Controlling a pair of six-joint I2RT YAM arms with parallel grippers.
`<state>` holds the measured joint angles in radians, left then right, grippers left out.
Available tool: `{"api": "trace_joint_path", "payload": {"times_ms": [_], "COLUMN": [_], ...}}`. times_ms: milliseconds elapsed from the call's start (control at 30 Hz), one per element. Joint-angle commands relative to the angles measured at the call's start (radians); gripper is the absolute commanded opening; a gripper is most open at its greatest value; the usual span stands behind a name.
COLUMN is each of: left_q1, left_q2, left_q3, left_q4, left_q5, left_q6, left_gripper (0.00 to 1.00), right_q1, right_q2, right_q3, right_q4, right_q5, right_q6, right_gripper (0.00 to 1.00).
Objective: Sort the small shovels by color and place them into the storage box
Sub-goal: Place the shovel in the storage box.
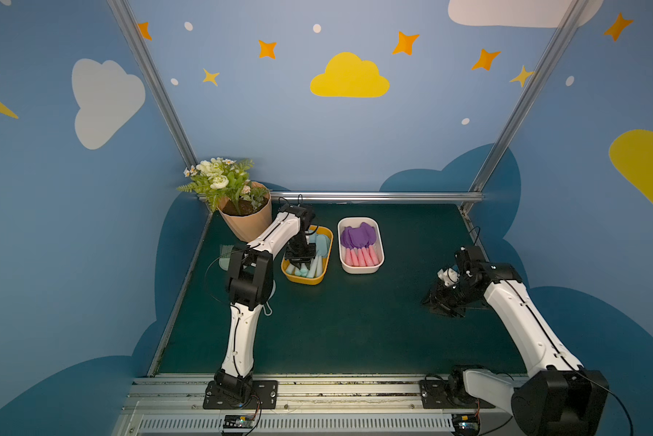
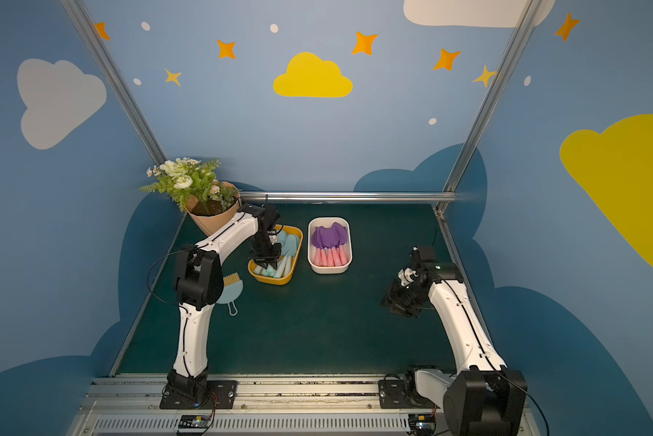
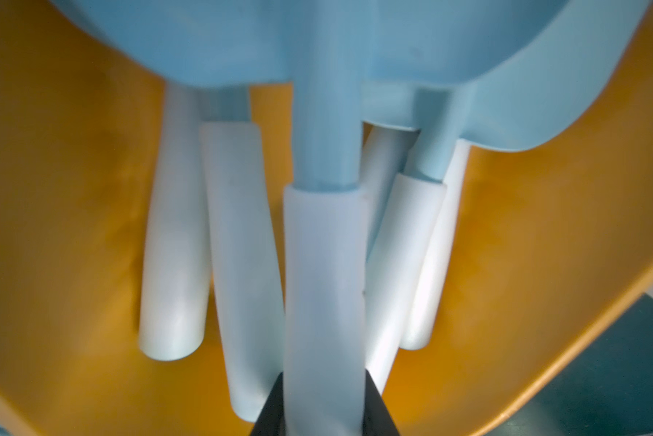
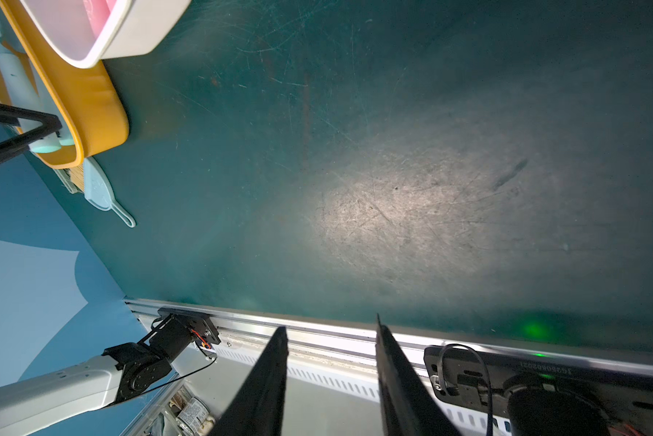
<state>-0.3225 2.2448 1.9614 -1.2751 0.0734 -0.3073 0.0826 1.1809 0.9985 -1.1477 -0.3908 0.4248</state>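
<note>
While I am watching both top views, the left gripper (image 1: 299,259) is reaching down into the yellow tub (image 1: 304,280), which is sitting on the green mat (image 1: 355,324) toward the far left, just beside the white tub (image 1: 360,268). Through the left wrist camera I am seeing its black fingers (image 3: 379,415) clamping the mint handle of one pale blue shovel (image 3: 324,264), whose blade is pointing away from the camera. Other pale blue shovels (image 1: 319,243) are lying under and beside it in the same tub, handles toward the near end. I cannot tell whether the held one is resting on the pile or hanging just clear of it. The purple shovels (image 1: 357,237) are lying side by side in the white tub, pink handles toward the near end, blades overlapping at the far end. The right gripper (image 4: 330,324) is hovering over bare mat on the right side, well apart from both tubs, its fingers standing apart with nothing between them. A light blue dustpan (image 2: 229,296) and a brush (image 2: 232,280) are lying on the mat near the left arm, and a flowerpot (image 1: 249,222) is standing in the far left corner.
</note>
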Motion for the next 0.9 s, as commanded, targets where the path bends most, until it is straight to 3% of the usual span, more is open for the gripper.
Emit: {"api": "trace_joint_path", "payload": {"times_ms": [0, 867], "left_q1": [0.004, 0.004], "left_q2": [0.006, 0.065], "left_q3": [0.025, 0.073], "left_q4": [-0.036, -0.089], "left_q5": [0.003, -0.004], "left_q6": [-0.009, -0.003], "left_gripper": [0.03, 0.12], "right_q1": [0.003, -0.011], "right_q2": [0.009, 0.023], "right_q3": [0.014, 0.0], "right_q4": [0.007, 0.008], "right_q5": [-0.009, -0.021], "right_q6": [-0.02, -0.046], "right_gripper": [0.4, 0.4]}}
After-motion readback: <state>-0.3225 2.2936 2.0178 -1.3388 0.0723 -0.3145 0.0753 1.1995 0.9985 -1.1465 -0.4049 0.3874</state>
